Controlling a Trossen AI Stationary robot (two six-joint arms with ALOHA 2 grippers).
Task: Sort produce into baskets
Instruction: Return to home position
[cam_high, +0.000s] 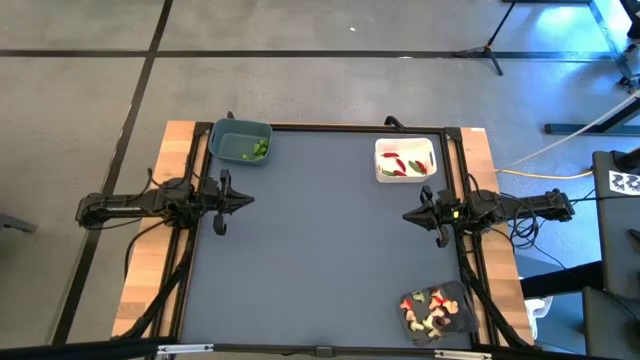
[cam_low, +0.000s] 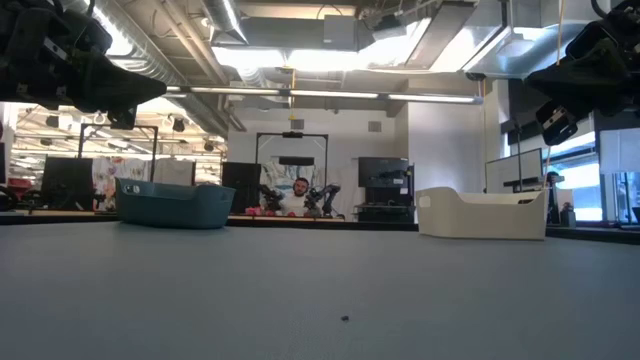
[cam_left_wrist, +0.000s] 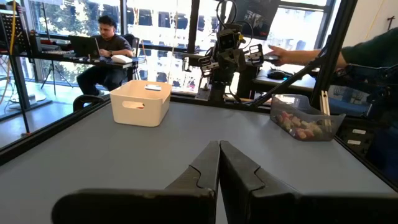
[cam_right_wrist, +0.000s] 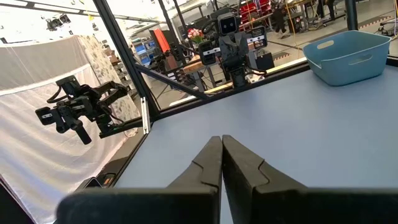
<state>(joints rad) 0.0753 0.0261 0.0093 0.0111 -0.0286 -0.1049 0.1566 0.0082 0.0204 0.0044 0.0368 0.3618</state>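
Observation:
A blue-grey basket (cam_high: 240, 141) with green produce (cam_high: 257, 151) stands at the table's far left. A white basket (cam_high: 405, 160) holding red and green produce (cam_high: 405, 165) stands at the far right. A dark grey tray-like basket (cam_high: 438, 312) with mixed produce sits at the near right corner. My left gripper (cam_high: 250, 199) is at the left edge and my right gripper (cam_high: 406, 215) at the right edge; both are shut, level above the mat, pointing at each other, holding nothing.
The grey mat (cam_high: 320, 240) between the grippers lies bare. A black frame (cam_high: 465, 180) runs along the table's edges. People sit at desks in the room beyond the table (cam_left_wrist: 106, 46).

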